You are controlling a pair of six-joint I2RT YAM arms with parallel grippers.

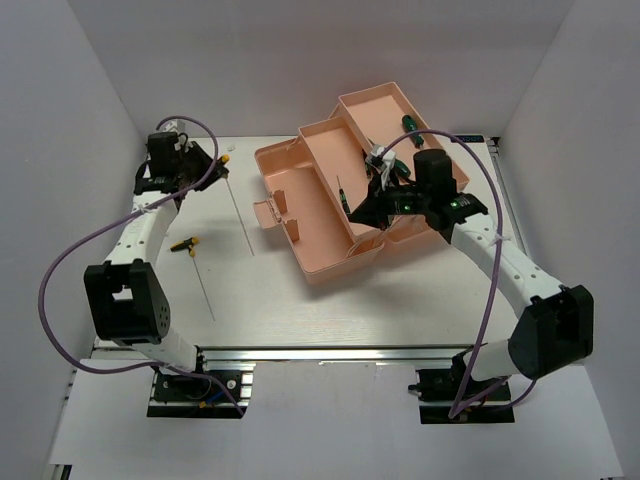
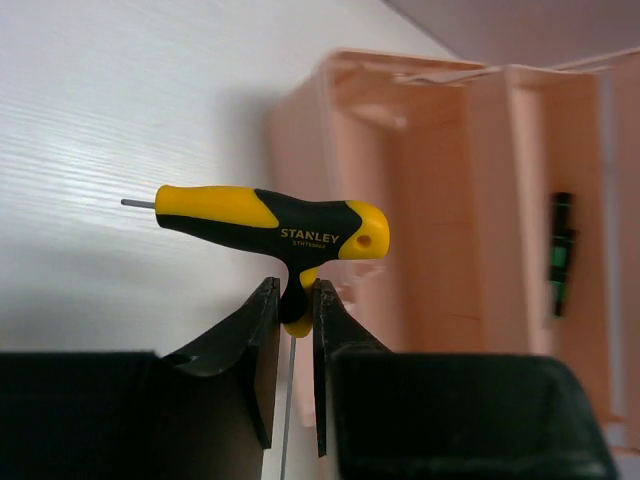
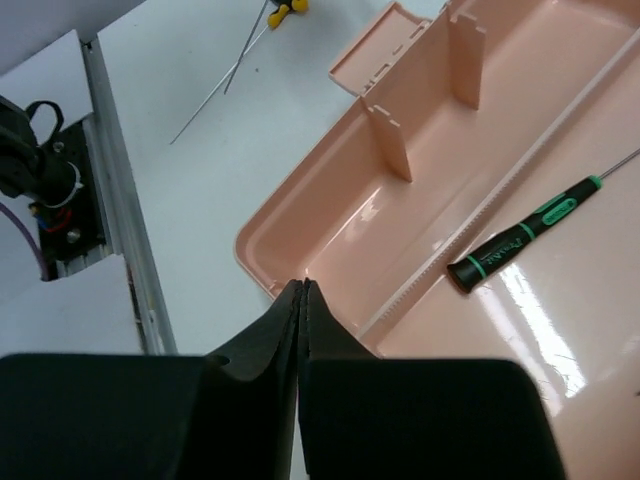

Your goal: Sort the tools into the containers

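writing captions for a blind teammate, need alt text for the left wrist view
The left tool grips a yellow and black T-handle driver by its stem, the handle crosswise above the jaws and a thin shaft running down between them. Behind it, blurred, stands the open salmon-pink toolbox on the white table, a green and black screwdriver inside.
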